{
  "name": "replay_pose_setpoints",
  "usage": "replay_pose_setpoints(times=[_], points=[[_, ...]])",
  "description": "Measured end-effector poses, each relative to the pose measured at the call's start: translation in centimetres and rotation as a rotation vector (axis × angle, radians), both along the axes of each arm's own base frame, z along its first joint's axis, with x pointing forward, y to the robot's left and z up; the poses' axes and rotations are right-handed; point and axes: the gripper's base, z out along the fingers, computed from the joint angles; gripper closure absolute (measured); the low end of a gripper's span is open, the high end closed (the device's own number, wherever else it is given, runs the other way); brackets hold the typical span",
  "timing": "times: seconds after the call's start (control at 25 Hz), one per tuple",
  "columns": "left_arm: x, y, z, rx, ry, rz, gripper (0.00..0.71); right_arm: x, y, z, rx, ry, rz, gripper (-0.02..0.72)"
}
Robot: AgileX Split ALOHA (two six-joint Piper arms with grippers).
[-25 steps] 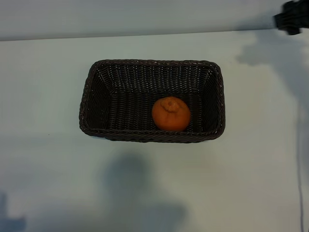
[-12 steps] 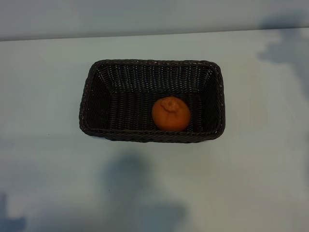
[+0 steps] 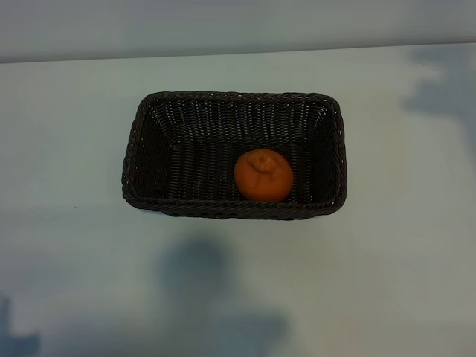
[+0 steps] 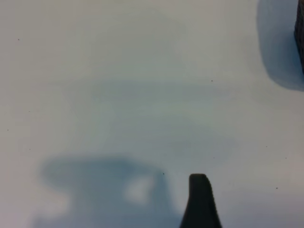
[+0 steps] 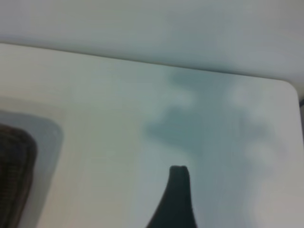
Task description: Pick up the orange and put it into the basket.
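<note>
**Orange lying in the basket, both grippers clear of it**

The orange (image 3: 262, 175) was found inside the basket (image 3: 141, 149), resting on the woven floor toward the basket's right end and close to its near long wall, with the puckered stem end turned upward. The basket was set on the desk (image 3: 67, 245) slightly behind the middle, its long sides running parallel to the desk's far edge.

Neither arm was seen in the exterior view; only soft shadows were cast on the desk near its front edge and at its far right corner.

The left gripper was shown in its wrist view by a single dark fingertip (image 4: 199, 202) held over bare desk, with a sliver of the basket at the picture's edge; its jaws were held wide apart and nothing was gripped. The right gripper was likewise shown by one dark fingertip (image 5: 176, 199) above the desk near a rounded corner; nothing was seen in its grasp, and how far its jaws stood apart could not be told
</note>
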Motion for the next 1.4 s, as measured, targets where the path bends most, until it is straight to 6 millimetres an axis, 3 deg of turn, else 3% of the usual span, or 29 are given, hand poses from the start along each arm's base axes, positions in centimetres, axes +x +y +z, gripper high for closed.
replay_pose_setpoints(times=[0.4, 0.76, 0.92, 1.4], points=[[0.0, 0.0, 0.0, 0.000, 0.000, 0.000, 0.185, -10.1, 2.0, 3.9, -0.010, -0.094, 0.011, 0.104], [0.0, 0.0, 0.0, 0.000, 0.000, 0.000, 0.185, -16.9, 3.1, 4.5, -0.012, -0.136, 0.001, 0.104], [0.0, 0.0, 0.0, 0.000, 0.000, 0.000, 0.185, -19.3, 3.3, 3.6, -0.031, -0.151, -0.028, 0.104], [0.0, 0.0, 0.0, 0.000, 0.000, 0.000, 0.185, -24.2, 4.2, -3.1, 0.000, -0.166, -0.035, 0.105]])
